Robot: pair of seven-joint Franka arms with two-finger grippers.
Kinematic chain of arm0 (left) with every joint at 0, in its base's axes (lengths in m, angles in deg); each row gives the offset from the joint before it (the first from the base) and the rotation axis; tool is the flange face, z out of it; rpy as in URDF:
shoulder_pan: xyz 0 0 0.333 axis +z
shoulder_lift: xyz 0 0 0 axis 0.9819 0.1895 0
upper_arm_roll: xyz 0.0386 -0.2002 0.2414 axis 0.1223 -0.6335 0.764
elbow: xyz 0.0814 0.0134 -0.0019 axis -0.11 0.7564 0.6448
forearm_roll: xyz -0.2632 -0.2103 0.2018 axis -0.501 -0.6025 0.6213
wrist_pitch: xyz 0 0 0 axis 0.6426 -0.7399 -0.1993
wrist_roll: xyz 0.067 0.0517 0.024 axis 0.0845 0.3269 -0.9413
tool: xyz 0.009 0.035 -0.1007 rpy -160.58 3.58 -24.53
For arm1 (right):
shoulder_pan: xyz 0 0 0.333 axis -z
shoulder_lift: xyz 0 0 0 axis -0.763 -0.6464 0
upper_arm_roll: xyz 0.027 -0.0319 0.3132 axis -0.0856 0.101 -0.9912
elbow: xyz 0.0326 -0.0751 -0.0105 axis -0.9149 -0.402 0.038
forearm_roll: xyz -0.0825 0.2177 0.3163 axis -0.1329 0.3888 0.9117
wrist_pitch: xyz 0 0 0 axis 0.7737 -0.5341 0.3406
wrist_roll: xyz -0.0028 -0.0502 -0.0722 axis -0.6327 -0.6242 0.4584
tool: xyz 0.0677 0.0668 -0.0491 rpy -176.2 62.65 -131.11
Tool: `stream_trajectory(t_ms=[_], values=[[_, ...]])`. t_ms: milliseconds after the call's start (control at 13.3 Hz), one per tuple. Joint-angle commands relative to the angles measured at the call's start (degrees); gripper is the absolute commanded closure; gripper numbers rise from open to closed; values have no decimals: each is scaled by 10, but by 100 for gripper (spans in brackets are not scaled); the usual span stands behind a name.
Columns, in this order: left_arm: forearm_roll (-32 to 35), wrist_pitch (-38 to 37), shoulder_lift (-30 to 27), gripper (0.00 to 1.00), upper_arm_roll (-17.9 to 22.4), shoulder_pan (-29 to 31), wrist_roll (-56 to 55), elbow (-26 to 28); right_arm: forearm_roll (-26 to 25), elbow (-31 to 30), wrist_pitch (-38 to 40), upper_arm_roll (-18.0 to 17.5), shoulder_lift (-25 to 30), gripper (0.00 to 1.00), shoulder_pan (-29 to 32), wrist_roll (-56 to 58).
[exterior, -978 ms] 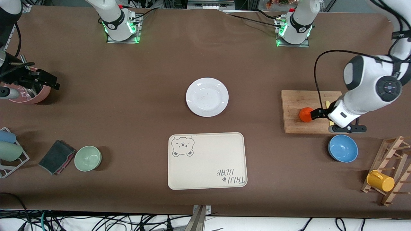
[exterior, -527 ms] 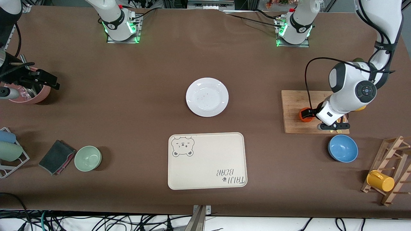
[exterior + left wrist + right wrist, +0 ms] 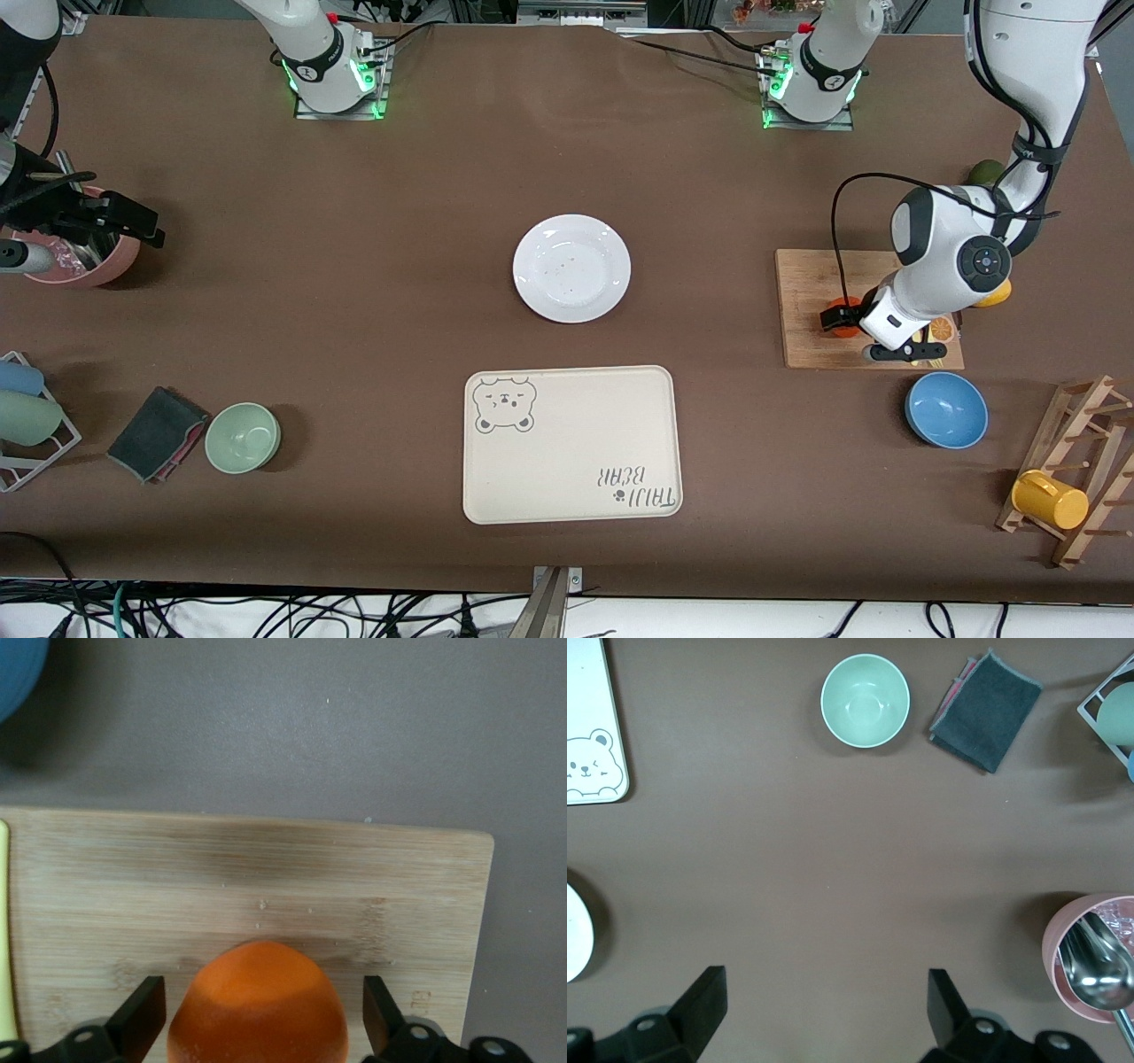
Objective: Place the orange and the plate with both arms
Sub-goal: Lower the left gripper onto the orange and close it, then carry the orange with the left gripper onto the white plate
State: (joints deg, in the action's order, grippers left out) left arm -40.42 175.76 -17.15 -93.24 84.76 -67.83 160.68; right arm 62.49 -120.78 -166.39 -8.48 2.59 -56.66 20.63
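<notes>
The orange (image 3: pixel 846 330) (image 3: pixel 257 1005) rests on a bamboo cutting board (image 3: pixel 811 279) (image 3: pixel 266 868) toward the left arm's end of the table. My left gripper (image 3: pixel 838 318) (image 3: pixel 263 1014) is low over the board and open. Its two fingers stand on either side of the orange, a narrow gap showing at each. The white plate (image 3: pixel 571 268) lies bare at the table's middle; its edge shows in the right wrist view (image 3: pixel 574 943). My right gripper (image 3: pixel 133 226) (image 3: pixel 828 1005) waits open and holding nothing, up beside a pink bowl (image 3: pixel 89 261).
A cream bear-print tray (image 3: pixel 571 443) lies nearer the camera than the plate. A blue bowl (image 3: pixel 946 409), a lemon (image 3: pixel 992 294) and a rack with a yellow mug (image 3: pixel 1050 499) flank the board. A green bowl (image 3: pixel 243 437) and a folded cloth (image 3: pixel 155 434) lie at the right arm's end.
The left arm has swung in over the cutting board, and its gripper has come down around the orange, the fingers drawing in slightly. The right arm has not moved.
</notes>
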Motion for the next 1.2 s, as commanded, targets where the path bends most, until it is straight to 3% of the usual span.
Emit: stream_trajectory(t_ms=[0, 150, 451, 828, 1129], values=[[-12, 3, -13, 100, -4, 4, 1, 13, 1, -3, 5, -3, 6, 0, 2, -2], [-12, -7, -34, 100, -12, 4, 2, 12, 1, -3, 5, -3, 6, 0, 2, -2], [-72, -16, -76, 100, -96, -7, -10, -10, 1, -3, 5, -3, 6, 0, 2, -1], [-102, 21, -56, 100, -131, -123, -131, -44, 1, -3, 5, -3, 6, 0, 2, 0], [-97, 22, 11, 100, -129, -252, -272, -113, 1, -3, 5, -3, 6, 0, 2, 0]])
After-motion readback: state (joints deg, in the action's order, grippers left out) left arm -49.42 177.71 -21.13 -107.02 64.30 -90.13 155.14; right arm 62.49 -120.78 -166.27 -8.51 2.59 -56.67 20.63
